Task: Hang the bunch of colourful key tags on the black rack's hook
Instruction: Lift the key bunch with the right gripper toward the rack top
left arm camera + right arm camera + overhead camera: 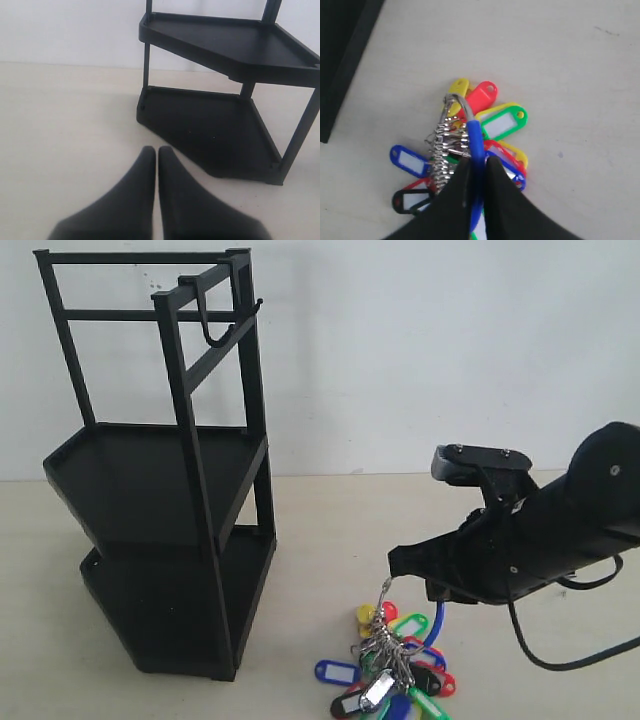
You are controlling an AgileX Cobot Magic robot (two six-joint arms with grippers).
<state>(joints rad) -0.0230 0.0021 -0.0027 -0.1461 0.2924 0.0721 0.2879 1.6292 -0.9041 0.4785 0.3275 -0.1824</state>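
The right gripper (479,167) pinched the glossy blue-sleeved loop of the colourful key tag bunch (502,125), whose flat plastic tags fanned over the pale table (320,530) at the exterior view's lower centre-right. The left gripper (156,152) was closed and empty, facing the matte black rack (160,540) at left.

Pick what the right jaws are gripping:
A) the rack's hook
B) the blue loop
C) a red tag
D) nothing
B: in the right wrist view the right jaws are pinched on the blue loop, with the tags fanned out beyond them.
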